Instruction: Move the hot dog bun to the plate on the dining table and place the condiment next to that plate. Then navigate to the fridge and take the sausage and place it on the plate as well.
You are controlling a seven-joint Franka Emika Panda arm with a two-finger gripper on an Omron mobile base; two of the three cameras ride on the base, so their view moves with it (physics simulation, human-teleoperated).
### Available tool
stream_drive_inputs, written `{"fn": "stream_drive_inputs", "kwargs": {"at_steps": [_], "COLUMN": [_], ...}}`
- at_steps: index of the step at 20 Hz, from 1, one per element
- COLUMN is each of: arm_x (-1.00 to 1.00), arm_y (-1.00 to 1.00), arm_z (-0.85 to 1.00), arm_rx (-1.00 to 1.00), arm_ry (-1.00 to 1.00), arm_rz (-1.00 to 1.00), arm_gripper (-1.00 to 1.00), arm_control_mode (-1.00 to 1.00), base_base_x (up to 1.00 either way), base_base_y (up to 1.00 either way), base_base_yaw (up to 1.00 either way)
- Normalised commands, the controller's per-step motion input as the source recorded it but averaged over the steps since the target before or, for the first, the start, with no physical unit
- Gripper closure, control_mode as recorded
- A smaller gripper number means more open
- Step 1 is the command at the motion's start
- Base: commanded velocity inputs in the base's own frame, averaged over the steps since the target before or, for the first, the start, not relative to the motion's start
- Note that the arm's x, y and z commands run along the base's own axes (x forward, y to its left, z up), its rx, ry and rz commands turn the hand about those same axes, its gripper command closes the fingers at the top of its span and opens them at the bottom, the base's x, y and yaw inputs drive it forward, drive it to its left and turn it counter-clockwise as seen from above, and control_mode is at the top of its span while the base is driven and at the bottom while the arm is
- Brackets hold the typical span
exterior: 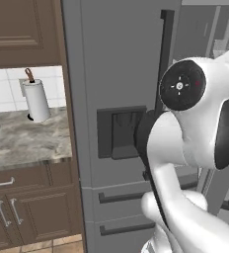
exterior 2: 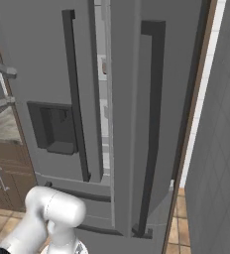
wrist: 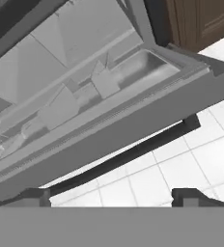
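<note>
While the base stood close before it, the fridge filled most of the scene: a tall grey steel unit with long dark vertical handles and a dark dispenser recess set in its left door. In the right base view its right door stood ajar, leaving a narrow gap through which pale interior shelves showed; what lay on them was too small to tell. Two drawer fronts with dark horizontal handles ran below the doors. The white arm rose in front of the fridge, its large joint covering part of the left door's handle. In the hand view the end effector had its two dark tips spread wide apart with nothing between them, looking along the opened door's edge, its dark handle and the inner door bins. To the left of the fridge, a marble countertop over brown cabinets carried a paper towel roll against the far tiled wall.
</note>
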Motion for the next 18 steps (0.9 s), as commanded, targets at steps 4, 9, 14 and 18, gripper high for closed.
{"fn": "stream_drive_inputs", "kwargs": {"at_steps": [4, 9, 14, 18], "arm_x": [0.55, 0.73, 0.93, 0.99], "arm_y": [0.0, 0.09, 0.34, 0.06], "arm_z": [-0.38, -0.81, -0.65, -0.43], "arm_rx": [0.5, 0.35, 0.19, 0.09], "arm_ry": [0.0, -0.08, -0.07, -0.13], "arm_rz": [0.0, 0.0, 0.0, 0.01], "arm_gripper": [-1.0, -1.0, -1.0, -1.0], "arm_control_mode": [-1.0, -1.0, -1.0, -1.0], "base_base_x": [0.0, 0.0, 0.0, 0.0], "base_base_y": [0.0, 0.0, 0.0, 0.0], "base_base_yaw": [0.0, 0.0, 0.0, 0.0]}}
